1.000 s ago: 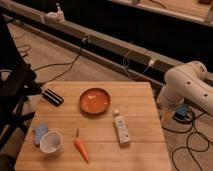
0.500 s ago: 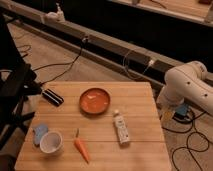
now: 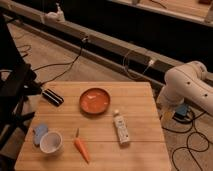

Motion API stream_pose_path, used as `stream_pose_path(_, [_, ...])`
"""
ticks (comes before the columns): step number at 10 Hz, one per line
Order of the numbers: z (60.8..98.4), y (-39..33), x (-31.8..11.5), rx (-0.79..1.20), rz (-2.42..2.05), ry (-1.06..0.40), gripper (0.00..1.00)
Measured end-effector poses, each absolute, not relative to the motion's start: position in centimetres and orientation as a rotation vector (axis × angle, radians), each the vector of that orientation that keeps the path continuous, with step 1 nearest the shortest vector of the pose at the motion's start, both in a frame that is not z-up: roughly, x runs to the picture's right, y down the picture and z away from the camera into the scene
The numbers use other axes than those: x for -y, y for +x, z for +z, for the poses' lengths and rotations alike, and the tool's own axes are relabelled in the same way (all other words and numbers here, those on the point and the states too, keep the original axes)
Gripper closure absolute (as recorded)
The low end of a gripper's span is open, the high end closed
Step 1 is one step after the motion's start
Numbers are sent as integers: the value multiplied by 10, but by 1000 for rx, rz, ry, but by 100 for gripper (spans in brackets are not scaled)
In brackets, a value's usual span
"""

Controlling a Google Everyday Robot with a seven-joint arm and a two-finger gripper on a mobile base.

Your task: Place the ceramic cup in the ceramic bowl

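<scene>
On the wooden table (image 3: pixel 142 102) — an orange carrot (image 3: pixel 81 148), a white bottle (image 3: pixel 121 131), a black block (image 3: pixel 52 97), a blue disc (image 3: pixel 39 132).

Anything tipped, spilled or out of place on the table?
Nothing stands out. The small white ceramic cup sits upright front left on the wooden table, the shallow orange-red ceramic bowl mid-table. The white tube-shaped bottle lies flat. The gripper is partly in view; the white arm stands right of the table.

Counted on one wooden table (image 3: pixel 142 97): one ceramic bowl (image 3: pixel 94 100) near centre, one ceramic cup (image 3: pixel 51 142) and one blue disc (image 3: pixel 40 133) at eight o'clock, one carrot (image 3: pixel 81 148) at seven, one white tube (image 3: pixel 121 129) at five, one black block (image 3: pixel 52 97) at ten, plus one robot arm (image 3: pixel 190 87) at three o'clock, gripper partly in view.
</scene>
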State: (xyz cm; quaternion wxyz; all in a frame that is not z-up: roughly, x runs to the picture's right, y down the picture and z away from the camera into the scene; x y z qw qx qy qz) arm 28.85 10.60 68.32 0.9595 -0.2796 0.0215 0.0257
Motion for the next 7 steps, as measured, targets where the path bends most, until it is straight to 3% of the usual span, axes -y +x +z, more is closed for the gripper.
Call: stream_pose_path(7, [684, 252, -85, 40, 92, -546, 35])
